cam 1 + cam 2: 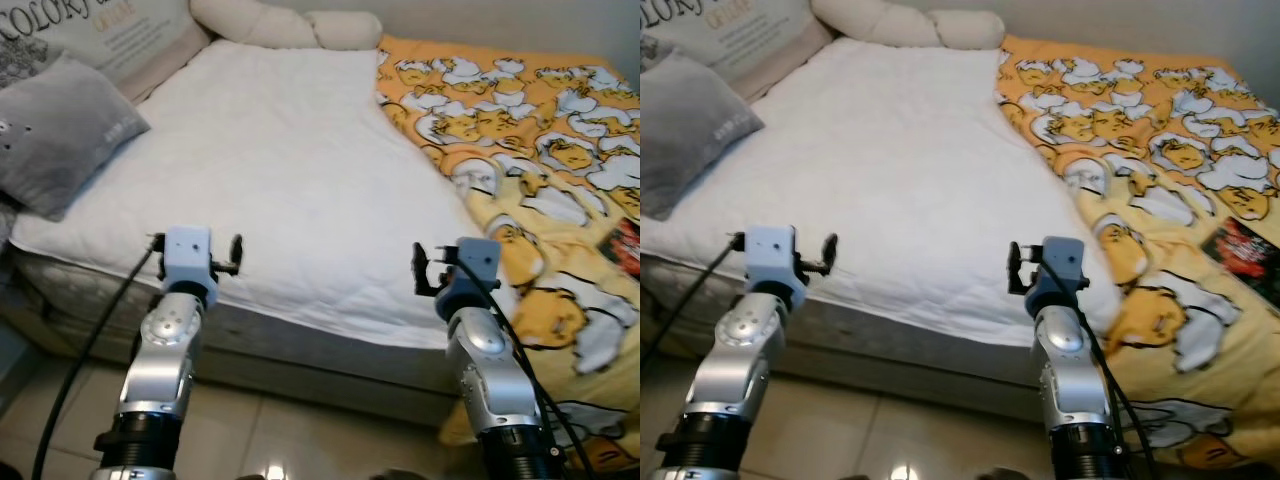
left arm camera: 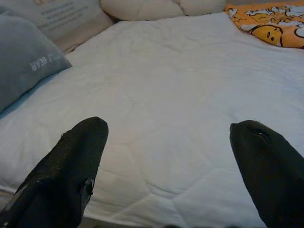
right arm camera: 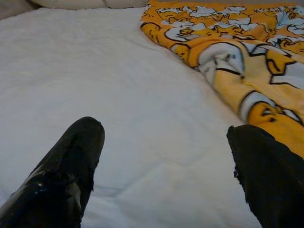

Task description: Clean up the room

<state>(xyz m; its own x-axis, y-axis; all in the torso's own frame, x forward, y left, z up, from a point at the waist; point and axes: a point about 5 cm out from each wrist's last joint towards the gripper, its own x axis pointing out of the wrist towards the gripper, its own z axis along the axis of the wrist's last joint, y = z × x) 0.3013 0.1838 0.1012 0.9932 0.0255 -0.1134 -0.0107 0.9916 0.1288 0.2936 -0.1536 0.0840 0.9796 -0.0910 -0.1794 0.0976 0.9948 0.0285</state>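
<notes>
The bed (image 1: pixel 280 190) carried a white quilted mattress pad, with the yellow cartoon-print blanket (image 1: pixel 530 170) bunched over its right half and draped off the near edge. The left gripper (image 2: pixel 166 142) and right gripper (image 3: pixel 164 142) hovered at the bed's near edge, jaws spread wide, holding nothing. A grey pillow (image 1: pixel 60 135) lay at the left edge.

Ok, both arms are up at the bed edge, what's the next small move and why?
Probably reach the right end effector forward and right to the blanket's near edge. Both end effectors are open and empty, the left end effector over bare white mattress, and the yellow blanket lies bunched on the bed's right side, closest to the right arm.
</notes>
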